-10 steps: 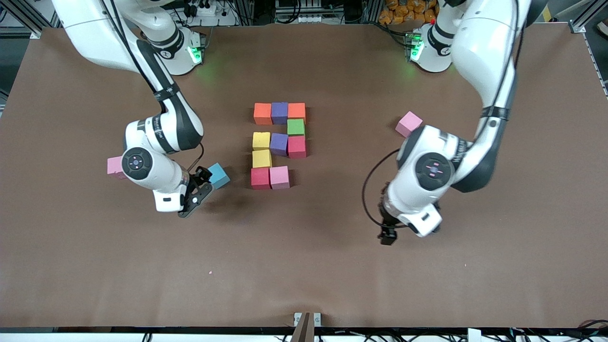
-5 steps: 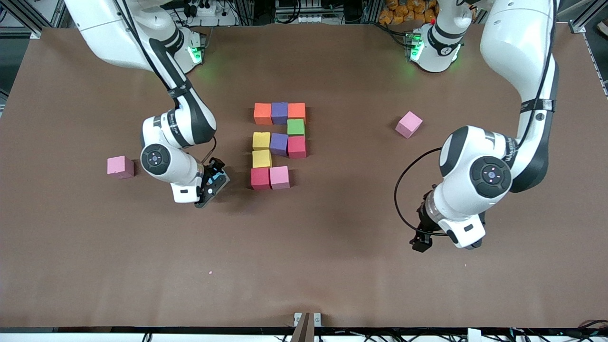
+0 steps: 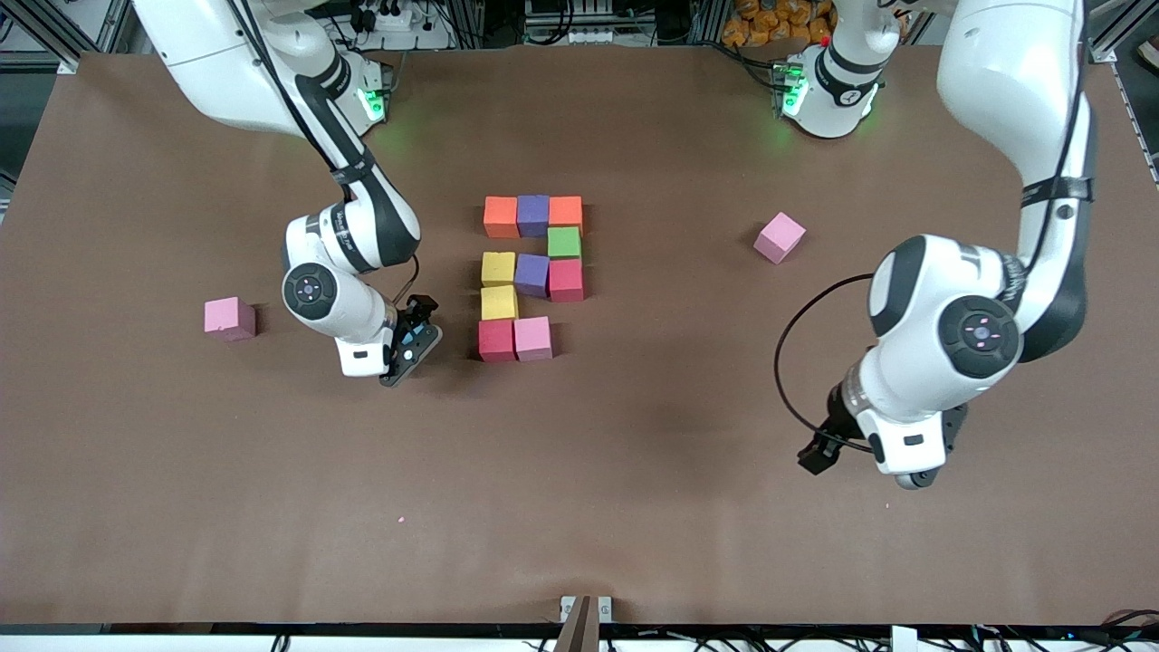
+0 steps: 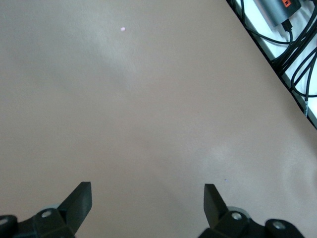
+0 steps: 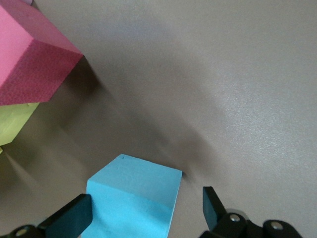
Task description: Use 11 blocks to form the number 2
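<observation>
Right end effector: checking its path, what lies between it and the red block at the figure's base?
Only bare table separates right end effector from red block, front view.

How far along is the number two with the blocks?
Ten blocks already sit in the figure; only the bottom row's last spot, beside the pink block, is bare. The right pincer is open around the sky blue block, not lifted yet. The left pincer is moving, open, over bare table.

Sky blue block (image 5: 132, 198); red block (image 5: 29, 59); pink blocks (image 3: 779, 237); brown table (image 3: 634, 507); white arms.
</observation>
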### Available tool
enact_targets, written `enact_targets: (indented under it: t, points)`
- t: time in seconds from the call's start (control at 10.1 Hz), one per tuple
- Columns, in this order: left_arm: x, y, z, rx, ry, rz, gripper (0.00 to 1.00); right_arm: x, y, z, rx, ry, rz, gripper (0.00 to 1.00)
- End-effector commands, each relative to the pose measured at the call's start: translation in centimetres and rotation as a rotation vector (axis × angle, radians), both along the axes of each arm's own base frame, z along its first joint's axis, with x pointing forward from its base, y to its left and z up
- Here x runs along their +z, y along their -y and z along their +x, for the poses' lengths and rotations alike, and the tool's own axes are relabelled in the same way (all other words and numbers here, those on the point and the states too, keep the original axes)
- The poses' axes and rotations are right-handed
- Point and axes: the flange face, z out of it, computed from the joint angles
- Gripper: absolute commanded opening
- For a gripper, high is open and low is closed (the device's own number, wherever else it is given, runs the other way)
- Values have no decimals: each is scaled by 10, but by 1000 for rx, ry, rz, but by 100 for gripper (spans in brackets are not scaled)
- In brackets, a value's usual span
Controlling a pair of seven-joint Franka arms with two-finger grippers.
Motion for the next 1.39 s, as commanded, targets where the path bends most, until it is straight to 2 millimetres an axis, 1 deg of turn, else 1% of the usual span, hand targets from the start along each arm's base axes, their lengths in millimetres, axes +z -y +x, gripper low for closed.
enact_targets:
  t: [0.0,0.1,0.2,0.3,0.4,0.5,0.6,0.69,0.79,0.89,1.09,1.19,1.29]
  points:
    - [19,-10,-11,-83,-23,34,100,30,4,2,-6,-21,8,100]
    - [28,-10,-14,-89,-21,37,100,42,7,6,-7,-40,6,100]
    - [42,-17,-16,-110,-13,40,100,42,10,6,-12,-49,4,100]
    - [53,-34,-18,-142,-20,46,100,38,11,4,-11,-52,3,100]
    - [59,-48,-20,-193,-44,53,100,34,12,3,-16,-51,3,100]
    - [65,-52,-26,-261,-71,66,100,23,12,-3,-21,-33,3,100]
    - [78,-57,-35,-338,-99,74,100,9,11,-11,-23,-4,6,100]
    - [89,-70,-43,-406,-133,74,100,1,10,-14,-24,1,5,100]
    - [89,-71,-48,-466,-170,72,100,-5,9,-16,-25,-1,5,100]
    - [90,-73,-52,-498,-200,71,100,-8,10,-17,-29,8,7,100]
    - [112,-80,-62,-493,-192,77,100,-8,10,-17,-29,8,7,100]
    - [117,-92,-66,-474,-204,74,100,-8,9,-17,-28,10,7,99]
    - [119,-96,-72,-464,-233,71,100,-8,10,-17,-28,10,8,74]
